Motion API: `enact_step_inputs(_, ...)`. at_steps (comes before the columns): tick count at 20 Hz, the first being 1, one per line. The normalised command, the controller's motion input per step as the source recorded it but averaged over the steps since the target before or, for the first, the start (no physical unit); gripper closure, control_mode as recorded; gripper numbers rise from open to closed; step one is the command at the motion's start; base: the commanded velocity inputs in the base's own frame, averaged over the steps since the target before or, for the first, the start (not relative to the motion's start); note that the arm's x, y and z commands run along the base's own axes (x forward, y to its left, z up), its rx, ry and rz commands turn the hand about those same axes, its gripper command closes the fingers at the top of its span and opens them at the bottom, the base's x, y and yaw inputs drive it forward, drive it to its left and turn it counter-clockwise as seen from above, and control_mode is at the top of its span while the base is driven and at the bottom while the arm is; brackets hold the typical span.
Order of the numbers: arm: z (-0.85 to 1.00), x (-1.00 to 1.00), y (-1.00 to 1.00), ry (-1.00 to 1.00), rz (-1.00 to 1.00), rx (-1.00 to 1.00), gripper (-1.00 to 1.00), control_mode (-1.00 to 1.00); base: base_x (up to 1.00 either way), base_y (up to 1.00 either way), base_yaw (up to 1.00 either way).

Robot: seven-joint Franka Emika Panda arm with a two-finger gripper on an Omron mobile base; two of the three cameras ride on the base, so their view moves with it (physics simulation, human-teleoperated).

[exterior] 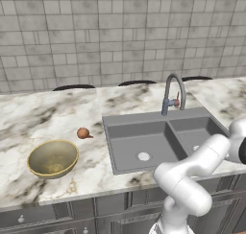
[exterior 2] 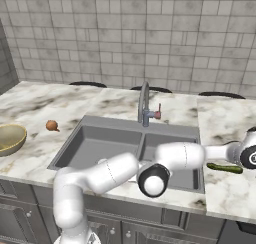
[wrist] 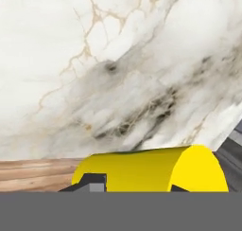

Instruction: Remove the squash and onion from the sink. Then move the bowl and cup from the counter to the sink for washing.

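Marble counter (exterior: 43, 115) is spread across this kitchen, with a grey tiled wall at the back. Closest to the hand camera, the yellow cup (wrist: 151, 168) is seen lying on its side at about 6 o'clock in the hand view, right by the gripper (wrist: 137, 183). One dark fingertip (wrist: 92, 182) is seen against the cup's left side, so the fingers seem to be pressed in on the cup, but a firm pinch cannot be told for sure.

A little farther off, in the right base view, the squash (exterior 2: 225, 168) is laid on the counter at about 3 o'clock from the sink (exterior 2: 90, 122), just beside the arm's wrist. Both grey basins look bare, so the first half of the job is judged done.

Farther away still, at about 9 o'clock from the sink, the onion (exterior: 83, 133) is set on the marble, and the bowl (exterior: 53, 158) is sat near it, closer to the counter's front edge. Neither cup nor bowl has been put in the sink yet.

What could go wrong: the cup is round and smooth, so it could be squeezed out and rolled away if it is gripped off-centre. The squash could be bumped off the counter if the arm is swung low.
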Motion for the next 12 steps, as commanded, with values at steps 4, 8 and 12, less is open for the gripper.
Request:
enact_step_inputs(4,0.46,0.00,0.24,-0.06,0.00,0.18,1.00,-1.00,0.00,0.00,0.00)
enact_step_inputs(8,0.43,0.00,0.32,-0.14,0.00,0.16,1.00,-1.00,0.00,0.00,0.00)
enact_step_inputs(12,0.40,0.00,0.32,-0.14,0.00,0.14,1.00,-1.00,0.00,0.00,0.00)
